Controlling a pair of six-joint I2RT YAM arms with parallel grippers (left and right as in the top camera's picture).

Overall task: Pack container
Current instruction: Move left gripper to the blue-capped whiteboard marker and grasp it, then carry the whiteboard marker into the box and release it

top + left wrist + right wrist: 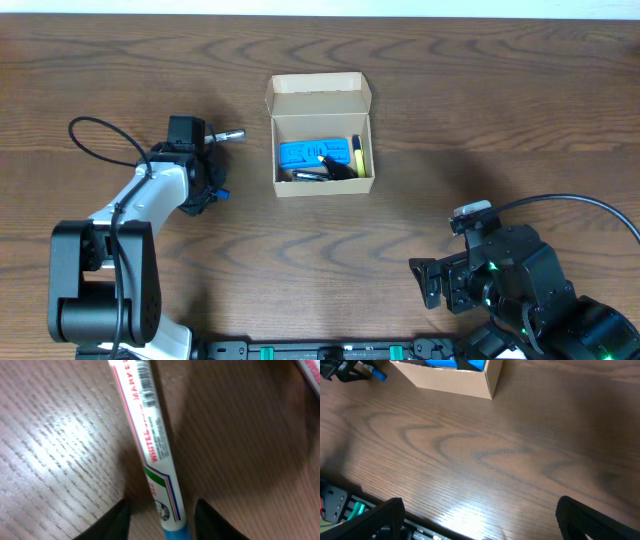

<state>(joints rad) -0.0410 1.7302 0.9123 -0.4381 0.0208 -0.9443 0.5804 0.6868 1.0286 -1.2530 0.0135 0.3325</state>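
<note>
The container [322, 186] is a tan cardboard box with its flap lid [318, 96] open at the back. It holds a blue item [308, 153], a yellow highlighter [356, 152] and dark pens. It also shows in the right wrist view [465, 384]. My left gripper [212, 183] is down at the table left of the box, and its fingers [162, 520] are open on either side of a white marker [152, 445] with a blue end [223, 194]. My right gripper [432, 283] is open and empty over bare table at the front right, as its own view [480, 522] shows.
A silver pen tip [232, 133] sticks out beside the left wrist. Another pen shows at the top right corner of the left wrist view [311, 374]. The dark wooden table [450, 110] has a black rail along its front edge [350, 507].
</note>
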